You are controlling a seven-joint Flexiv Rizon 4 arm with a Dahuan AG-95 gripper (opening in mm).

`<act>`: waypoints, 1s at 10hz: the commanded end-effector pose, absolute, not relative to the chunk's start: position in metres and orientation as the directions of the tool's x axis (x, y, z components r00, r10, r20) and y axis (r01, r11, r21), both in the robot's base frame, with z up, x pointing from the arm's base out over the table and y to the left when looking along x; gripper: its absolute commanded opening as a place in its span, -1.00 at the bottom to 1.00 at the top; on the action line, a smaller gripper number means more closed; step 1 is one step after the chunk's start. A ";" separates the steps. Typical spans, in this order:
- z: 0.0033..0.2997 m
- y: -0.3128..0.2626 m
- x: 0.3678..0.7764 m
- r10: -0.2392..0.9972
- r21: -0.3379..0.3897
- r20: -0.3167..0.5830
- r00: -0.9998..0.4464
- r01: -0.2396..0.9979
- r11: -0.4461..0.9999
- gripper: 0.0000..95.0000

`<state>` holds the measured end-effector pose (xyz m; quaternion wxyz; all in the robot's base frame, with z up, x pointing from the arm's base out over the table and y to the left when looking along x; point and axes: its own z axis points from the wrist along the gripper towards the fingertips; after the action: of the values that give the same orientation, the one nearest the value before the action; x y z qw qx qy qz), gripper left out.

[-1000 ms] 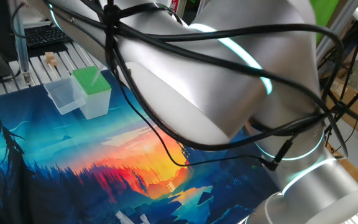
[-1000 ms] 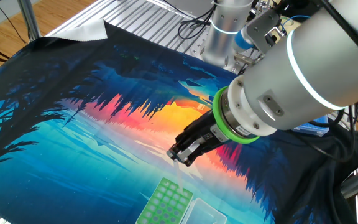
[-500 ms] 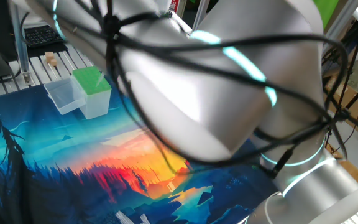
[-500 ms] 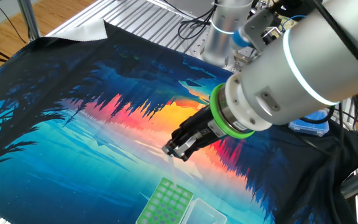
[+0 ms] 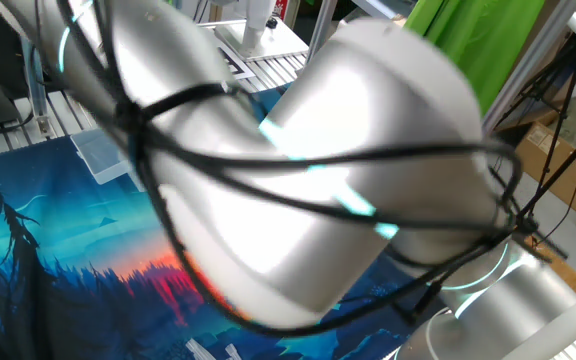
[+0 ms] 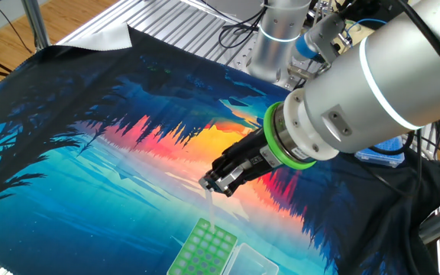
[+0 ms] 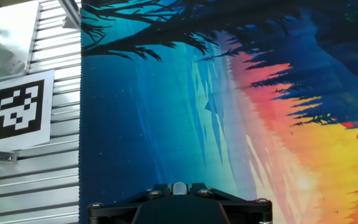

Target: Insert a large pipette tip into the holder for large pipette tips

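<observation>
In the other fixed view my gripper point(image 6: 215, 182) hangs well above the table mat, shut on the large pipette tip point(image 6: 211, 208). The tip is a thin whitish cone that points down towards the holder for large pipette tips point(image 6: 202, 248), a small box with a green perforated top. Its fine point ends right at the holder's far edge. In the hand view the tip's wide end point(image 7: 179, 186) shows between the black jaws of the gripper point(image 7: 179, 189). In one fixed view the arm point(image 5: 298, 190) fills the picture and hides the holder.
A clear plastic tub point(image 6: 253, 263) stands directly beside the holder; a corner of the tub point(image 5: 96, 152) peeks out beside the arm. A black-and-white marker tag point(image 7: 14, 111) lies on the slatted aluminium table point(image 7: 36, 180) beside the colourful mat point(image 6: 113, 153). Blue boxes point(image 6: 380, 155) lie behind the arm.
The gripper with the tip has shifted a little to the left and stays over the holder's far edge. The arm has swung across one fixed view and now covers the green holder.
</observation>
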<state>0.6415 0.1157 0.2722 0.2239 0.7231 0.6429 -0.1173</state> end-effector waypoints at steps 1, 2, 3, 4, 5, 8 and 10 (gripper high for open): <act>0.272 0.116 0.642 0.869 0.176 -0.472 0.148 0.982 -0.071 -1.00; 0.272 0.115 0.642 0.868 0.179 -0.474 0.150 0.981 -0.072 -1.00; 0.272 0.113 0.641 0.869 0.179 -0.473 0.146 0.982 -0.068 -1.00; 0.272 0.113 0.641 0.868 0.179 -0.474 0.146 0.982 -0.067 -1.00; 0.272 0.113 0.641 0.870 0.180 -0.471 0.148 0.981 -0.069 -1.00; 0.272 0.113 0.641 0.867 0.182 -0.475 0.152 0.981 -0.073 -1.00; 0.271 0.113 0.641 0.865 0.181 -0.478 0.152 0.981 -0.072 -1.00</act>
<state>0.6415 0.1128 0.2711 0.2355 0.7219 0.6388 -0.1238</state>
